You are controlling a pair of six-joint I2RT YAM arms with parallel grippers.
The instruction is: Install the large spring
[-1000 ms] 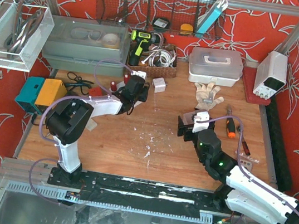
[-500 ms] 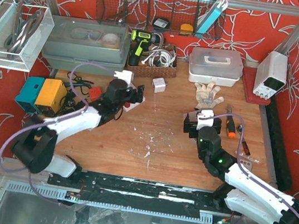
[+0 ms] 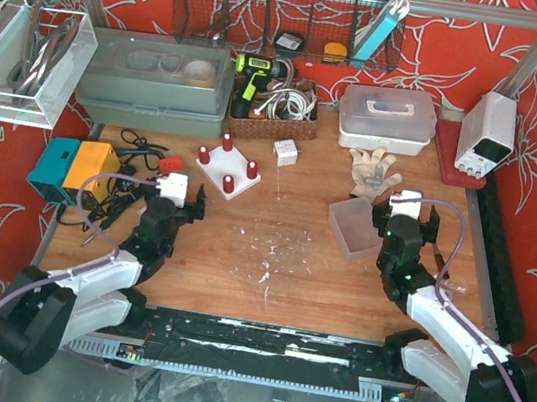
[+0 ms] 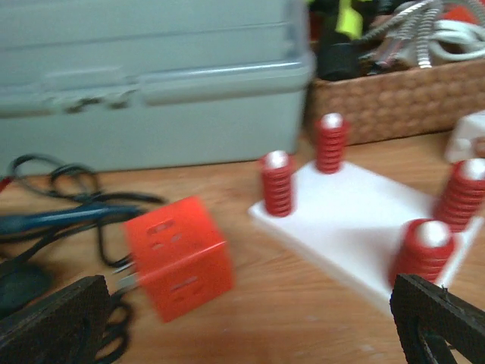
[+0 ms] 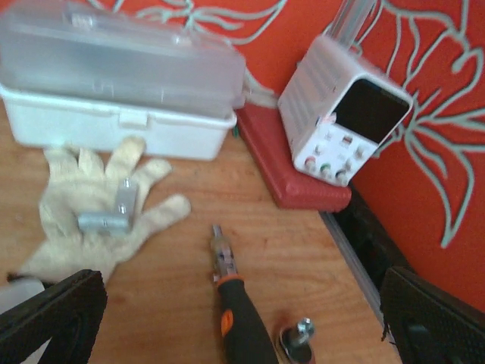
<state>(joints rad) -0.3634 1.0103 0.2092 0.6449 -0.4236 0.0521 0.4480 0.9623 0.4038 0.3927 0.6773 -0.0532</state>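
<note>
Springs (image 4: 331,144) in red stand on all four posts (image 4: 276,159) of the white base (image 4: 356,216), ahead and to the right of the left end effector (image 4: 246,327). The large spring (image 4: 424,244) seems to be the fatter one on the nearest post. Both the left and the right end effector (image 5: 242,322) are released and empty. Seating looks done, so I judge only checking is left: come from above, pinch mid-coil and press straight down the post, clear of neighbouring springs.
</note>
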